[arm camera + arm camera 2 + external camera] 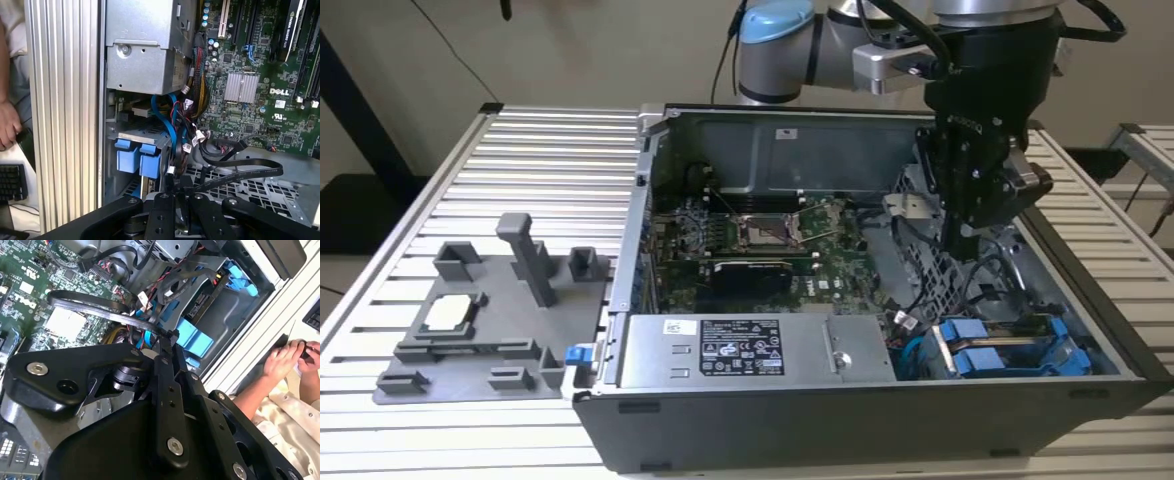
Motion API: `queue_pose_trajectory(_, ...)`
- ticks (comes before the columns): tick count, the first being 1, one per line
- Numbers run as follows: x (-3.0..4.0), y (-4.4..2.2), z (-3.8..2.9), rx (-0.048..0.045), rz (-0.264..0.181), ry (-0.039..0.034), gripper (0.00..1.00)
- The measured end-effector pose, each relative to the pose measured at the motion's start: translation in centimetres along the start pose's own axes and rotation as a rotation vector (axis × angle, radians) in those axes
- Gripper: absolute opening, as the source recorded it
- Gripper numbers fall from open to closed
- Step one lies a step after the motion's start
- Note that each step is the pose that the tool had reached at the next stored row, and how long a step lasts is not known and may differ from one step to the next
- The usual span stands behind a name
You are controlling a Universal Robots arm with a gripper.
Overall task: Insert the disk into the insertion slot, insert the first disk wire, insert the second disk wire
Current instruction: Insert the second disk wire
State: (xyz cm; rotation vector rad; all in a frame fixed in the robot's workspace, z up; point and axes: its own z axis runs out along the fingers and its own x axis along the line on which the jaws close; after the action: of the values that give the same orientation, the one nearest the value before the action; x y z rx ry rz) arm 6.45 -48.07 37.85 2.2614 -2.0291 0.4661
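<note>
The disk shows by its blue carrier (977, 347) and sits inside the insertion slot, a grey sheet-metal cage (1067, 372) at the case's front corner on the exterior view's right. Its blue tabs (135, 159) also appear in both wrist views (189, 336). My gripper (965, 240) hangs inside the case behind that cage, over the perforated metal floor. Its fingers are shut on the end of a flat black disk wire (245, 173), which loops away from the gripper (179, 189). In the second wrist view, the same wire (95, 306) arcs back over the motherboard to the gripper (167, 336).
The green motherboard (747, 235) fills the case's middle. The grey power supply box (734, 352) lies along the front. Loose blue, red and black cables (177, 125) crowd the gap beside the cage. A grey fixture plate (474, 320) lies on the slatted table. A person's hands (287, 360) are beside the table.
</note>
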Motion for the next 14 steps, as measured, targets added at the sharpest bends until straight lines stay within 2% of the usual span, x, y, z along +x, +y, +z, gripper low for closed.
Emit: queue_pose_trajectory(14,0.02,0.0,0.03,0.0001,0.0,0.0,0.15)
